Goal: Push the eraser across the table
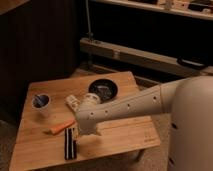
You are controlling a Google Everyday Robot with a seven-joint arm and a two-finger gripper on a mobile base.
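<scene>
The eraser [70, 143], a narrow black block with pale lengthwise stripes, lies near the front left edge of the light wooden table [125, 135]. Its long side points toward the front edge. My gripper [81, 133] hangs at the end of the white arm, low over the table just right of the eraser's far end. I cannot tell whether it touches the eraser. The orange carrot [62, 127] lies just behind the eraser, left of the gripper.
A white labelled tube [73, 102] lies mid-table behind the gripper. A white cup [41, 103] stands at the left. A black bowl [103, 89] sits at the back. A dark cabinet and a metal rail stand behind the table.
</scene>
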